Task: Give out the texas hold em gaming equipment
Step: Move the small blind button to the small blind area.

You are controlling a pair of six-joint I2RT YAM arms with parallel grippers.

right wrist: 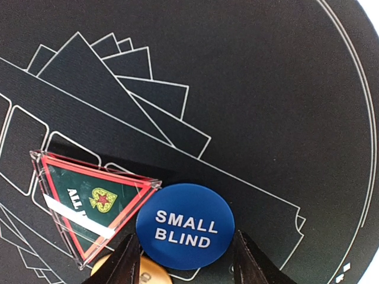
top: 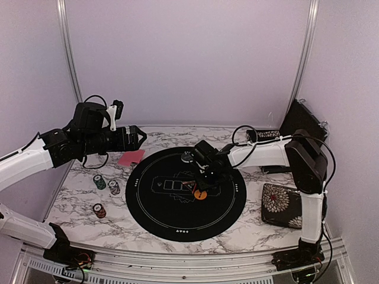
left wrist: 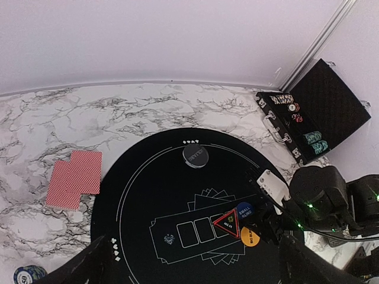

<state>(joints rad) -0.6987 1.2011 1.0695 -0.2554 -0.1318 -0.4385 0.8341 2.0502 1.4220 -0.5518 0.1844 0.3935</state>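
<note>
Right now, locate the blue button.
Right wrist view: the blue button lies on the mat, straddled by the right gripper, right of the triangle, by the orange button.

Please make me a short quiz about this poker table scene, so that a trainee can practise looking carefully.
1. True or false: the blue round button reads BIG BLIND.
2. What lies between the fingers of the right tool? A a die; B the blue button; C a coin.
3. In the top view, how many small striped poker chip stacks stand on the marble-patterned table left of the large round black mat?
Key: 1 false, it reads SMALL BLIND; 2 B; 3 three.
</note>
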